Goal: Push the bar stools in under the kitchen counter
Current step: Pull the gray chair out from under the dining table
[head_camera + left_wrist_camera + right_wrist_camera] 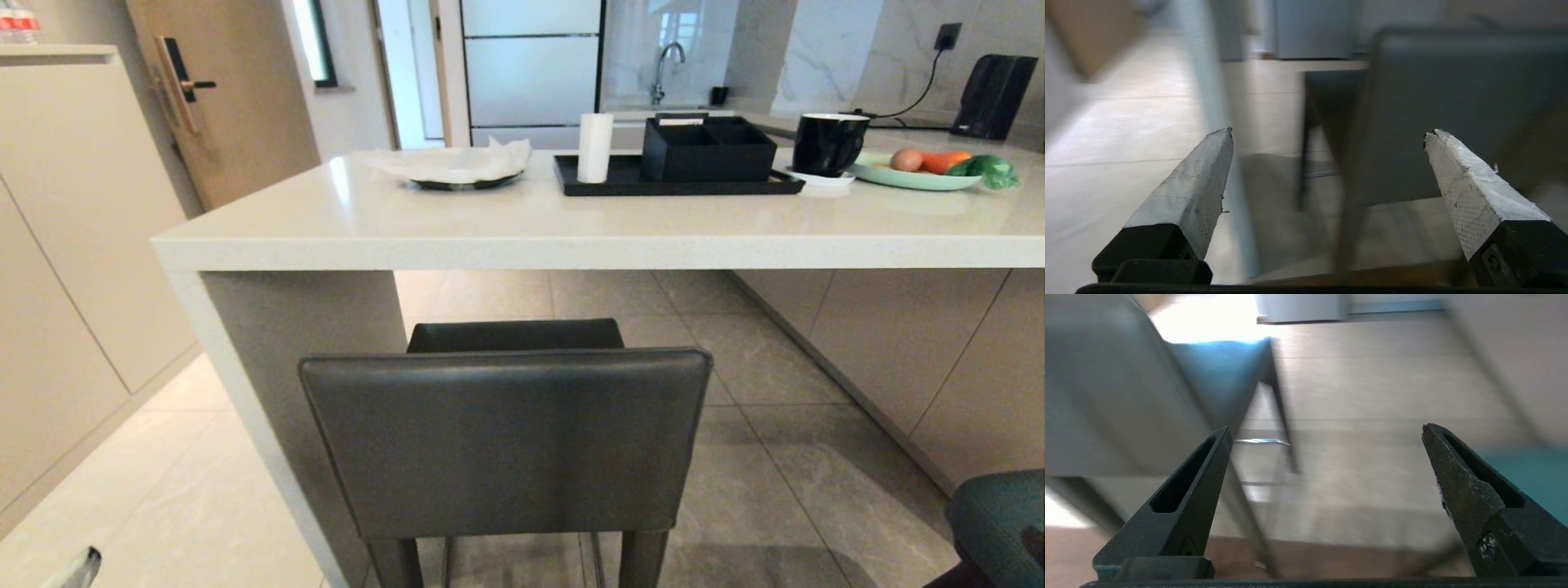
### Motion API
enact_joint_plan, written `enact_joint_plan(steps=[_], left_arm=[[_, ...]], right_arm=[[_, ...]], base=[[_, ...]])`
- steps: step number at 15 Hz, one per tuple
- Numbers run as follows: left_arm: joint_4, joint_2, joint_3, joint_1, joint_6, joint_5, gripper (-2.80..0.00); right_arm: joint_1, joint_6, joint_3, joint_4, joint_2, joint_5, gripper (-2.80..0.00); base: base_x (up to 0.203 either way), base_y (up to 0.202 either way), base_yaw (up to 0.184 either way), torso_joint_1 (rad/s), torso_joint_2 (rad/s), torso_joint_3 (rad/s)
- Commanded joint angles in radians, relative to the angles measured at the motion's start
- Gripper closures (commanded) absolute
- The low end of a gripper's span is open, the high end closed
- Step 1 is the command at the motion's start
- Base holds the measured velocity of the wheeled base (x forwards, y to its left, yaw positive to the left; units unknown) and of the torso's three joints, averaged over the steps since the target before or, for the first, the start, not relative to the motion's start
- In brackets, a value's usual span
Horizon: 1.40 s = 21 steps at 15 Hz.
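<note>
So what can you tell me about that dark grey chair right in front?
The grey stool is a tall bar stool with a flat, rectangular back covered in what looks like smooth dark grey leather. Its seat peeks out behind the backrest, and two grey legs run down out of view. It stands upright on the tiled floor, back toward the camera, facing the white counter. No gripper touches it.

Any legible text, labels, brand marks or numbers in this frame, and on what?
None can be read.
Bottles on the cabinet at top left: red labels, too small to read.
Black organiser box on the tray: a white tag at its rear edge, too small to read.
</note>
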Motion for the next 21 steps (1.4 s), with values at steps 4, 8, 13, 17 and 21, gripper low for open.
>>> enact_joint_plan(steps=[4,8,13,17,21], left_arm=[[-0.233,0.379,-0.044,-0.088,-0.065,-0.326,-2.80],[-0.518,0.556,0.038,0.100,-0.072,-0.793,-2.80],[-0.787,0.826,0.073,0.550,-0.047,-1.336,-2.80],[-0.850,1.005,0.043,0.455,0.030,-1.359,-2.80],[-1.125,1.252,0.034,0.375,0.041,-1.271,-2.80]], right_arm=[[0.004,0.031,-0.032,-0.338,0.461,0.402,-2.80],[-0.005,0.020,-0.042,-0.415,0.573,0.677,-2.80],[0.002,0.018,-0.006,-0.536,0.672,0.949,-2.80],[0.037,0.016,-0.030,-0.652,0.849,0.937,-2.80],[0.065,0.021,-0.047,-0.838,1.025,0.900,-2.80]], base=[[0.000,0.000,0.000,0.000,0.00,0.000],[0.000,0.000,0.000,0.000,0.00,0.000],[0.000,0.000,0.000,0.000,0.00,0.000],[0.000,0.000,0.000,0.000,0.00,0.000],[0.000,0.000,0.000,0.000,0.00,0.000]])
